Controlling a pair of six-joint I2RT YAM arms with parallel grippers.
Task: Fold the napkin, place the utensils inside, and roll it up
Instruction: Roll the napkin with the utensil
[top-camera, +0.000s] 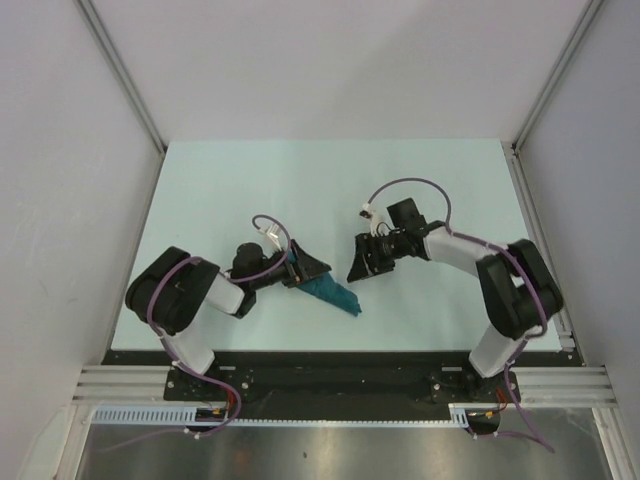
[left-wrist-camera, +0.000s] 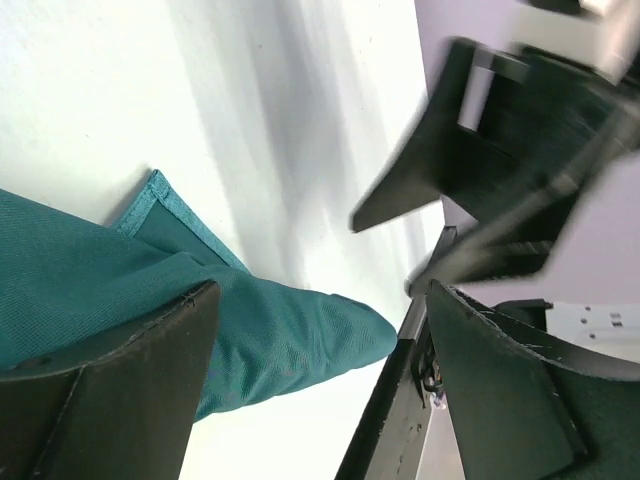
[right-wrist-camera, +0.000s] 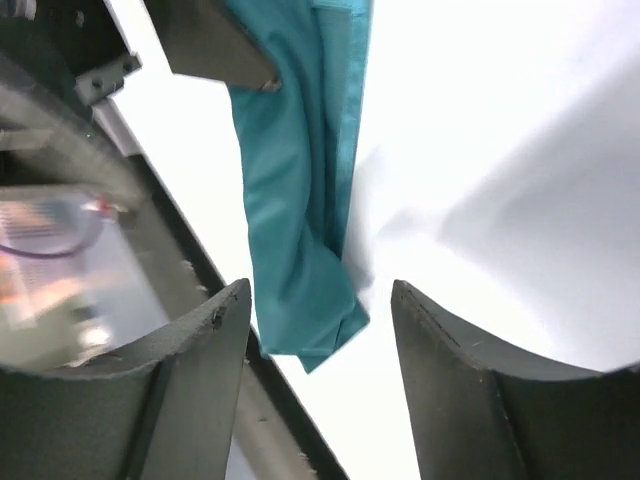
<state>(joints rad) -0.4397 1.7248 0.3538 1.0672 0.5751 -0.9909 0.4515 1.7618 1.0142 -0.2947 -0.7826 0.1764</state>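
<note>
The teal napkin (top-camera: 331, 292) lies as a narrow, bunched-up roll near the table's front edge. It also shows in the left wrist view (left-wrist-camera: 140, 290) and the right wrist view (right-wrist-camera: 295, 190). My left gripper (top-camera: 306, 268) is open over the roll's upper left end; in its own view (left-wrist-camera: 322, 300) one finger (left-wrist-camera: 120, 390) sits over the cloth. My right gripper (top-camera: 358, 264) is open and empty, just right of the roll and apart from it, and its own view (right-wrist-camera: 320, 295) looks down at the roll's lower end. The spoon is not visible.
The pale table (top-camera: 300, 190) ends at a black front rail (top-camera: 330, 357), close to the napkin's lower end. Metal frame posts (top-camera: 125, 75) and grey walls enclose the sides. The two grippers are close together near the middle.
</note>
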